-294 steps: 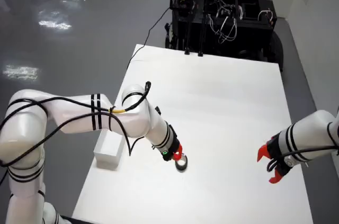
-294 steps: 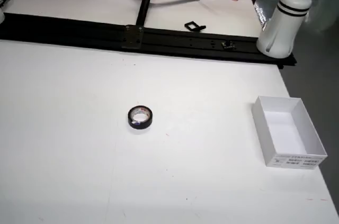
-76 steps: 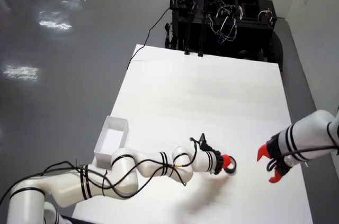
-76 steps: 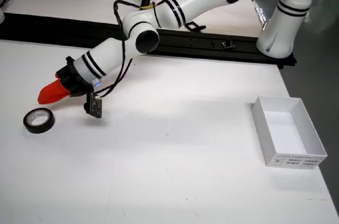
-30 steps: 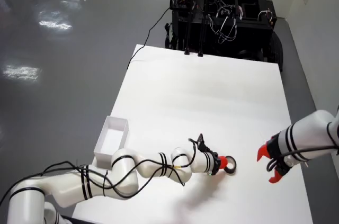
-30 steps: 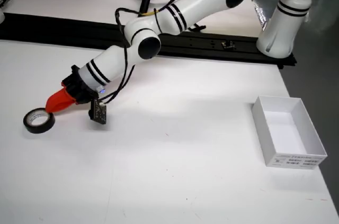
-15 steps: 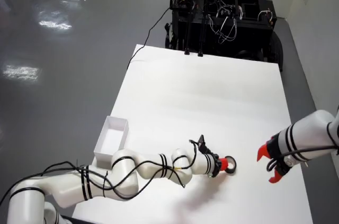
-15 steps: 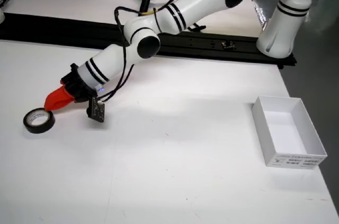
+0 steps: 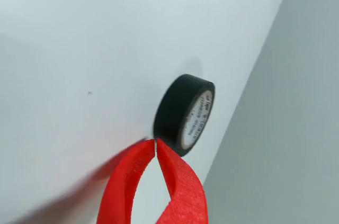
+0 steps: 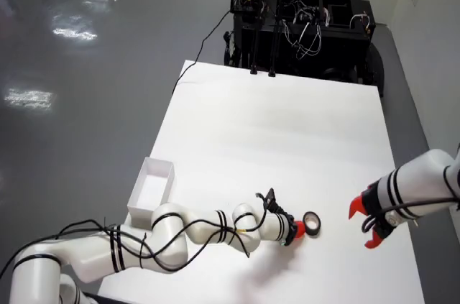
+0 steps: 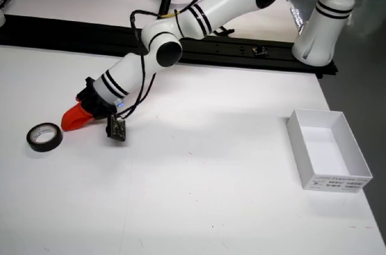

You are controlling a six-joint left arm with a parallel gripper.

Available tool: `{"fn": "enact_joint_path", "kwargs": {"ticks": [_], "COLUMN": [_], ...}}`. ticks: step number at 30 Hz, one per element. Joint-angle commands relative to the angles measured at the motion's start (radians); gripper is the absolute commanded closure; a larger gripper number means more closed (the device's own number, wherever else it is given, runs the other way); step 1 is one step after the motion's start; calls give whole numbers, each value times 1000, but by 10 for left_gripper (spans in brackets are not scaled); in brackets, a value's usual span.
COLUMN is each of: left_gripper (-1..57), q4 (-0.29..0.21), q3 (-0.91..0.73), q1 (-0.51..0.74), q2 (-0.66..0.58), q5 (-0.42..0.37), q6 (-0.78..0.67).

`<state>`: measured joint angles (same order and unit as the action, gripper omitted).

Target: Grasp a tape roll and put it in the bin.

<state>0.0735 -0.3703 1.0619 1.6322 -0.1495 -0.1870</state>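
A black tape roll (image 9: 177,110) with a white printed core lies flat on the white table, just past my red fingertips in the view that rides on the gripper. My gripper (image 9: 155,143) is shut, its tips touching each other with nothing between them, right at the roll's near rim. From above, the gripper (image 10: 297,231) sits just left of the roll (image 10: 311,223). From the side, the gripper (image 11: 67,123) points down-left at the roll (image 11: 44,137). The white bin (image 10: 159,164) stands far off; in the side view the bin (image 11: 335,182) is at the right.
A second white arm with an open red gripper (image 10: 366,225) hangs still at the table's right side in the view from above. The table edge (image 9: 249,91) runs well away from the roll. A black rail (image 11: 241,53) crosses the back in the side view.
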Motion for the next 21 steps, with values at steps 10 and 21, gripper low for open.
{"fn": "enact_joint_path", "kwargs": {"ticks": [10,21], "left_gripper": [569,569], "q4": [100,144], "q3": [111,482], "q1": [29,26], "q2": [-3,-3], "q5": [-324,-651], "q6": [-144,-177]}}
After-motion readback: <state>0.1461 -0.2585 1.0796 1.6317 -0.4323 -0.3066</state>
